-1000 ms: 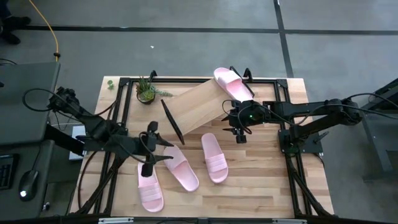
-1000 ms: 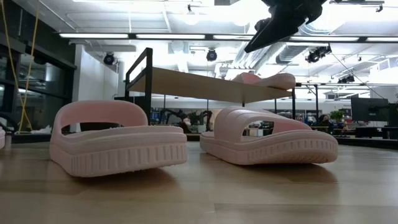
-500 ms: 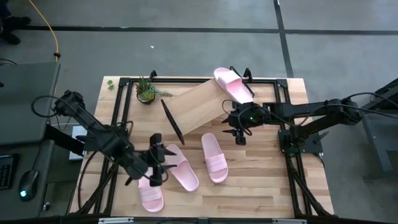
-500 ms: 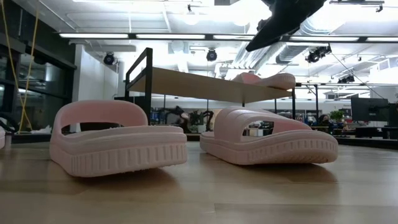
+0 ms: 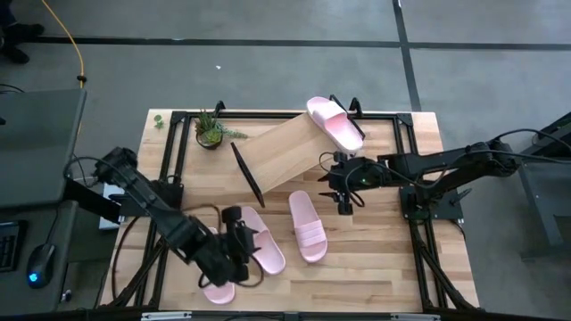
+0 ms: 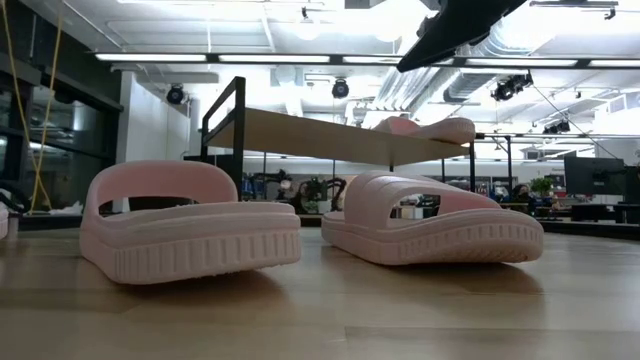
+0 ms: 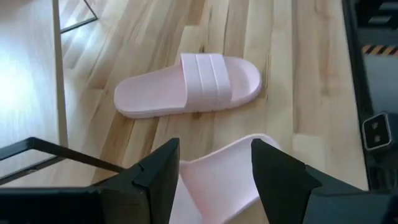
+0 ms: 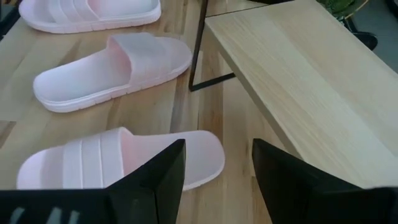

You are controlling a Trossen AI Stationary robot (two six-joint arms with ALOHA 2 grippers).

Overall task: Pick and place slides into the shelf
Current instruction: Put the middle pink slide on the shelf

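Left gripper (image 5: 239, 242) is our working tool: it hangs low over the near-left part of the tabletop (image 5: 375, 267), right above the cluster of slides, while the right gripper (image 5: 343, 185) waits beside the right end of the shelf (image 5: 281, 152).

We count 4 slides. 1 slide (image 5: 335, 123) already lies on the shelf's far right end. 3 lie on the tabletop: the middle slide (image 5: 263, 245), the right slide (image 5: 308, 226) and the nearest slide (image 5: 217, 285), much of it hidden under the left arm.

The relation we think matters: the middle slide sits directly under the left gripper, and its long axis runs diagonally, from far-left toward near-right. The shelf lies beyond it, toward the table's far side. The left arm is clearly the nearer one for this slide; the right slide lies closer to the right gripper.

In the left wrist view, the left fingers (image 7: 277, 180) stand apart, only part open, with the pale pink slide (image 7: 217, 180) showing between them. We cannot tell whether they touch it yet; they hold nothing that we can see.

The right fingers (image 8: 280, 180) are likewise part open and empty, with the right slide (image 8: 118, 158) seen between them.
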